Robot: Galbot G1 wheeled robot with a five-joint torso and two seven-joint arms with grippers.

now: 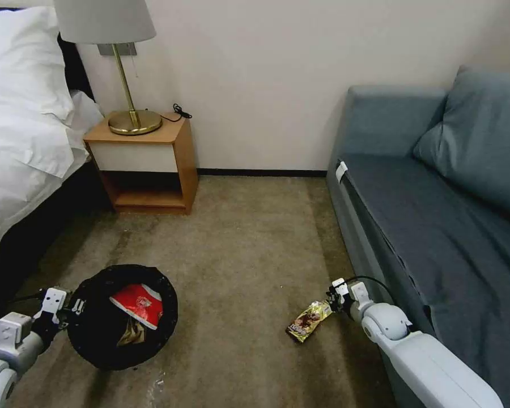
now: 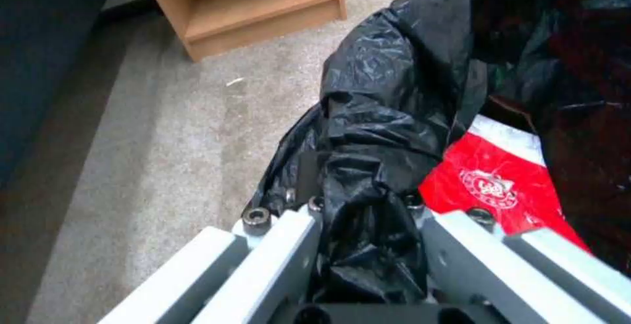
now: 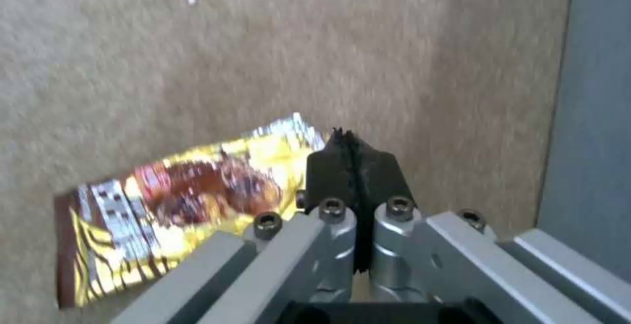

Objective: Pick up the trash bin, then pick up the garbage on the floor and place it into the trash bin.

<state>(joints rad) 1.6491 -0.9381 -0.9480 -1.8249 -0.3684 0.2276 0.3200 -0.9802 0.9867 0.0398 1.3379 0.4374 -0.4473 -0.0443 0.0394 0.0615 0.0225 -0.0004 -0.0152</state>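
Black plastic lining, bunched at the rim, is what the left gripper (image 2: 368,245) has clamped between its fingers, and by that hold it carries the trash bin (image 1: 122,317) at the near left, tipped so its mouth faces up toward the head camera. That tilt likely keeps the opening ready for the next piece. Inside lie a red snack packet (image 1: 139,305) with a white emblem too small to read, and a brownish scrap under it.

At the near right, close beside the sofa (image 1: 436,226), the right gripper (image 3: 354,166) has its black pads pressed together beside the edge of a gold-brown wrapper (image 3: 177,205) that lies on the carpet (image 1: 249,238). Pinching the edge would suit something this flat. Its print shows a chocolate-coloured picture; the lettering cannot be read.

Farther off, a wooden nightstand (image 1: 153,164) with a brass lamp (image 1: 124,73) stands against the wall.
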